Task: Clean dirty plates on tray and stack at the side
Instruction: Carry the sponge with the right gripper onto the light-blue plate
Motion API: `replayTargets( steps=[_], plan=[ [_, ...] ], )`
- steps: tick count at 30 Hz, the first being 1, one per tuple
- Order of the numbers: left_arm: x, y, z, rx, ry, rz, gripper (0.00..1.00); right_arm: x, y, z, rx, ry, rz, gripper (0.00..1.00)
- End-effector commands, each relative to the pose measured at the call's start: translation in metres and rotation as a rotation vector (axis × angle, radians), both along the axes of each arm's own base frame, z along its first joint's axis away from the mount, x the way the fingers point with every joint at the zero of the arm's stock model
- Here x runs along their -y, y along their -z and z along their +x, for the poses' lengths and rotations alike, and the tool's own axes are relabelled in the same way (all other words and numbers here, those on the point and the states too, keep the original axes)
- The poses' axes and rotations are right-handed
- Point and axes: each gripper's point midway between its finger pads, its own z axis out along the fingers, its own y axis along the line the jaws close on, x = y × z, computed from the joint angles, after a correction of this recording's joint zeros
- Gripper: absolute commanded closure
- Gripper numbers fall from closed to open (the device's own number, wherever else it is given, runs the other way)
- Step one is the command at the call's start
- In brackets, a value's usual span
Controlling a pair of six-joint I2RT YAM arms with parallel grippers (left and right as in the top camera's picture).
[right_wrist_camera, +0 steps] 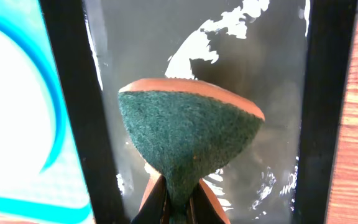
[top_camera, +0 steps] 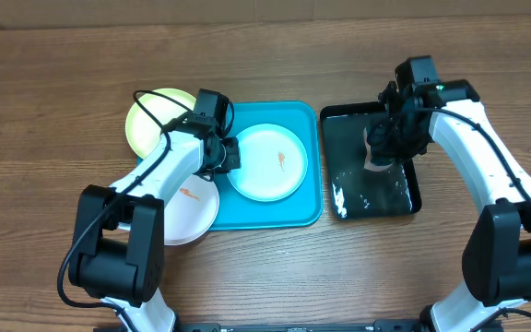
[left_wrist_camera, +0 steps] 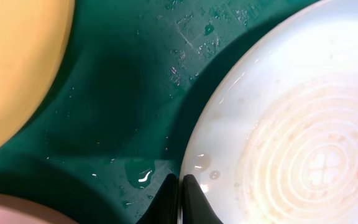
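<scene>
The white plate (top_camera: pixel 267 163), smeared orange, lies in the turquoise tray (top_camera: pixel 304 210) at centre frame. The left gripper (left_wrist_camera: pixel 179 188) pinches its left rim, and a firm, level hold there should steady it for scrubbing. At right, the right gripper (right_wrist_camera: pixel 178 205) clamps a green-faced sponge (right_wrist_camera: pixel 188 134) over the wet black tray (top_camera: pixel 406 198).

A brown wooden table (top_camera: pixel 53 111), its grain running left to right, fills nearly the whole overhead frame. A paler tan strip (top_camera: pixel 247 7) runs along the top edge. The light is even, with soft shadows.
</scene>
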Motion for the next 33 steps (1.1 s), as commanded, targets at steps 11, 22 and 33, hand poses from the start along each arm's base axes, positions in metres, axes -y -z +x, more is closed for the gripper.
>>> replayTargets(
  steps=[11,22,33],
  plan=[
    [0.003,0.005,0.000,-0.013,0.023,-0.045,0.96,-0.020,-0.012,-0.008,-0.024,0.060,-0.037,0.96],
    [0.004,0.005,0.000,-0.014,0.023,-0.048,0.96,-0.018,-0.011,-0.008,-0.024,0.052,-0.043,0.96],
    [0.004,0.004,0.003,0.000,0.015,-0.052,0.96,-0.030,-0.048,0.012,0.061,0.046,-0.019,0.96]
  ],
)
